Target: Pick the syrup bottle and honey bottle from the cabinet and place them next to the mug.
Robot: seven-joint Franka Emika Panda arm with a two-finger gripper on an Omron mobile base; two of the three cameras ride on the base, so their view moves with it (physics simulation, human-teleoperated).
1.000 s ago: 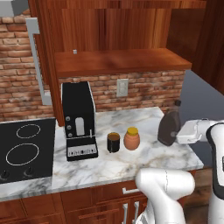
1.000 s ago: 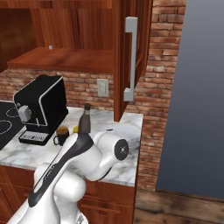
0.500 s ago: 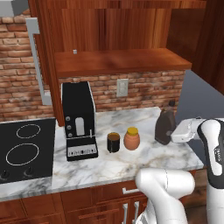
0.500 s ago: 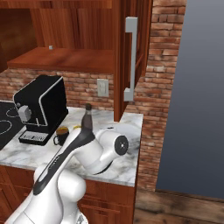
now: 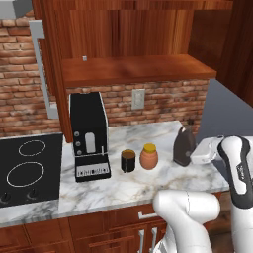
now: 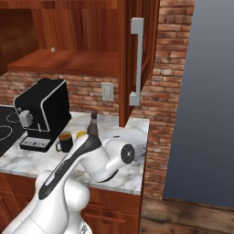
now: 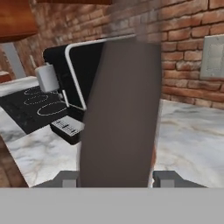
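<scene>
Syrup bottle [image 5: 184, 146] held upright above the marble desk [image 5: 123, 188], to the right of the mug [image 5: 128, 160] with the honey bottle [image 5: 148, 156] between them. Clamped between the fingers of the end effector [image 7: 116, 181], jaws narrow against its dark body, long axis vertical. Directly ahead of the hand, very close, so blurred in the hand view. Mug well apart to the left, beyond the honey bottle and near the coffee machine [image 5: 89, 136]. Probably needs to shift left to sit closer. Cabinet [image 5: 133, 69] above, shelf bare. No readable label or writing anywhere.
</scene>
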